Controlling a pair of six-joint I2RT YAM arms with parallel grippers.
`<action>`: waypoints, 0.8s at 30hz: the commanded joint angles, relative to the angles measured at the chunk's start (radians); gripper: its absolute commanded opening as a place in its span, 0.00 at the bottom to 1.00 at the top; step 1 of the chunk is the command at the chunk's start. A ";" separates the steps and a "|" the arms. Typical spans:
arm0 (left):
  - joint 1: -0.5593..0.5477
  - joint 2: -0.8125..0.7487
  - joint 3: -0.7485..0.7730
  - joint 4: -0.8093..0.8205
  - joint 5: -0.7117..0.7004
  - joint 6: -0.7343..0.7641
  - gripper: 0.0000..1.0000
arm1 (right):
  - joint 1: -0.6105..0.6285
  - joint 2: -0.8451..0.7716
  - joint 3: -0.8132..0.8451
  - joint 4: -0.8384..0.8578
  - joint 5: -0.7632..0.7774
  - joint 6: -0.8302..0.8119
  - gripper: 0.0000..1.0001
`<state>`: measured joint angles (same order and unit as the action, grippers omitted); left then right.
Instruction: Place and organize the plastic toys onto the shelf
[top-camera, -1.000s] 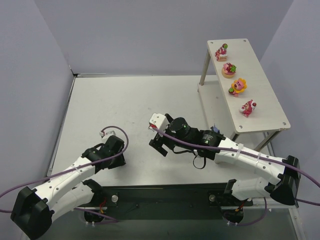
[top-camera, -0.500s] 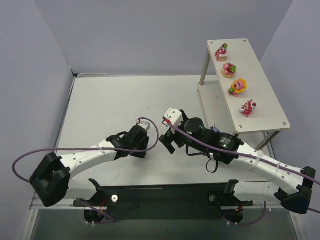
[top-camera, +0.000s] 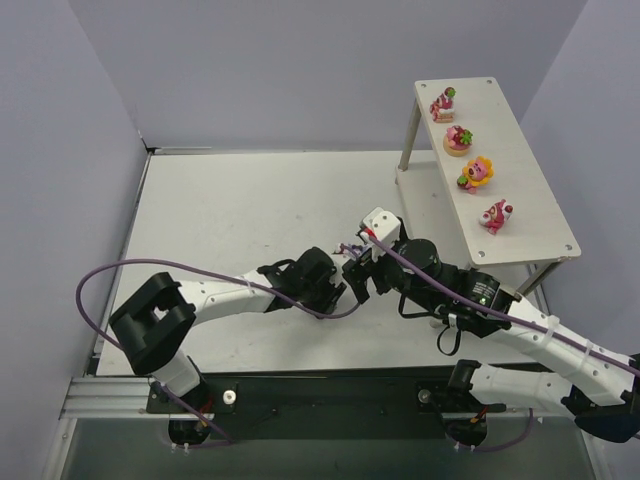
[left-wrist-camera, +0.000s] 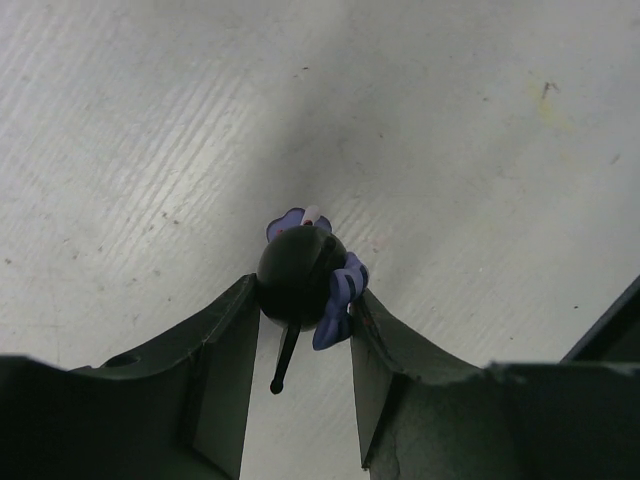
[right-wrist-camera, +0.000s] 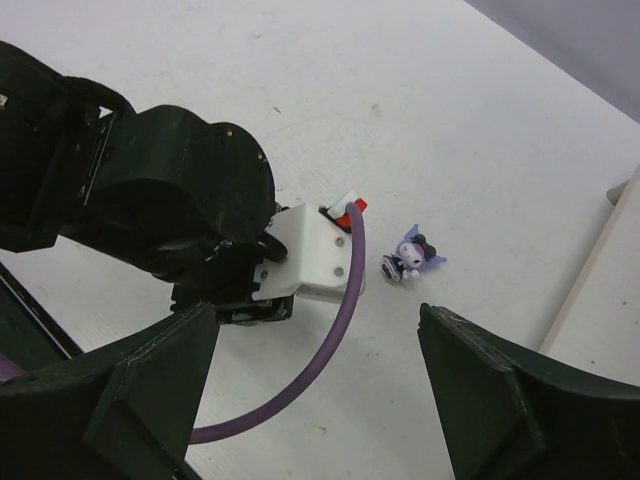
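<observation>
Between the fingers of your left gripper, a dark blue-purple plastic figurine with a round black head sits pinched over the white tabletop. Your right gripper hangs above, jaws spread wide. Another small blue-purple figurine lies beside the left arm's white camera block. Four bright pink and orange toys line the off-white shelf's top board.

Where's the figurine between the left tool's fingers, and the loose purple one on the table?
black-headed figurine (left-wrist-camera: 298, 275): left wrist view, on its round head.
purple figurine (right-wrist-camera: 408, 255): right wrist view, on its body.
</observation>
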<state>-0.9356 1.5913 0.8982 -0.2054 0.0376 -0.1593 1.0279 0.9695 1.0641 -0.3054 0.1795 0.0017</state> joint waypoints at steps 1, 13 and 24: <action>-0.012 0.022 0.079 -0.024 0.088 0.115 0.06 | -0.008 -0.035 0.045 -0.021 0.074 0.050 0.84; -0.052 0.065 0.176 -0.210 -0.030 0.198 0.41 | -0.009 -0.025 0.053 -0.020 0.106 0.063 0.84; -0.065 0.067 0.171 -0.209 -0.074 0.196 0.66 | -0.011 -0.026 0.054 -0.021 0.112 0.063 0.84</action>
<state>-0.9939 1.6577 1.0306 -0.4095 -0.0139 0.0242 1.0260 0.9432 1.0817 -0.3264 0.2577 0.0563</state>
